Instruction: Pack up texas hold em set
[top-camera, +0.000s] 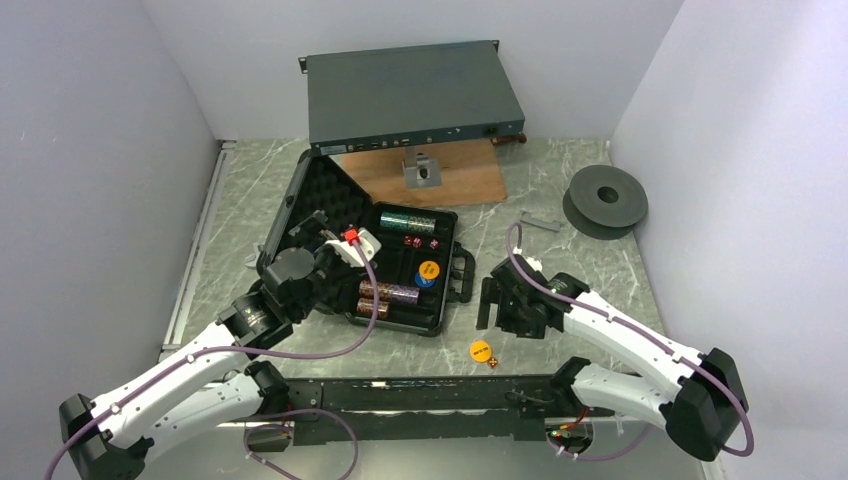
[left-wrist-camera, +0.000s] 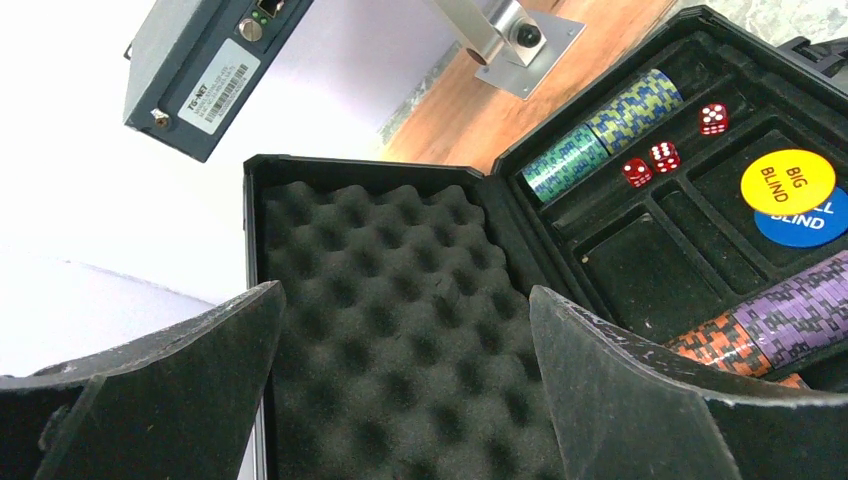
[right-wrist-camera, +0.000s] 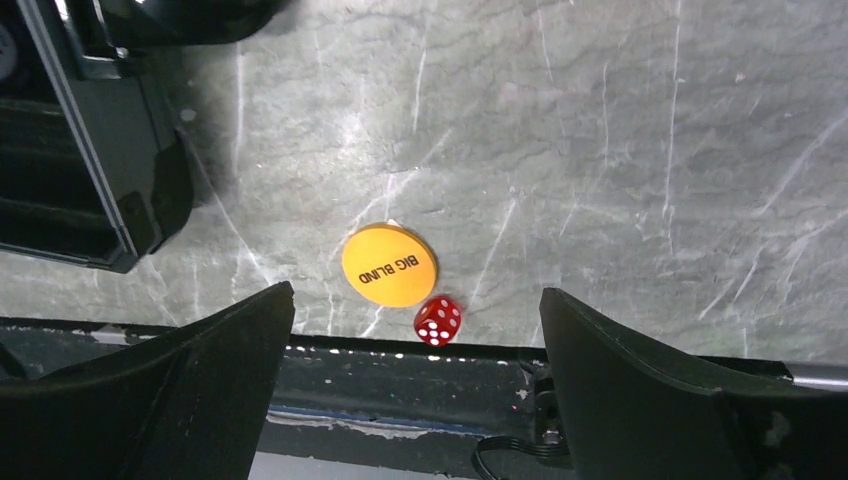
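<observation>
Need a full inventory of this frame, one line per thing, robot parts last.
case: 1, black, open at table centre, foam lid up
chip stacks: 5, green and blue-yellow in far slot, orange and purple in near slot, shorter orange one in front of them
dice in case: 3, red, by the far stacks
discs in case: 2, yellow overlapping blue
loose disc: 1, orange-yellow, on table near front edge
loose die: 1, red, beside loose disc
rack unit: 1, grey-blue, back
wooden board: 1, brown, under a metal bracket
spool: 1, dark grey, right
table: 1, grey marble
left gripper: open, over lid
right gripper: open, over loose disc
</observation>
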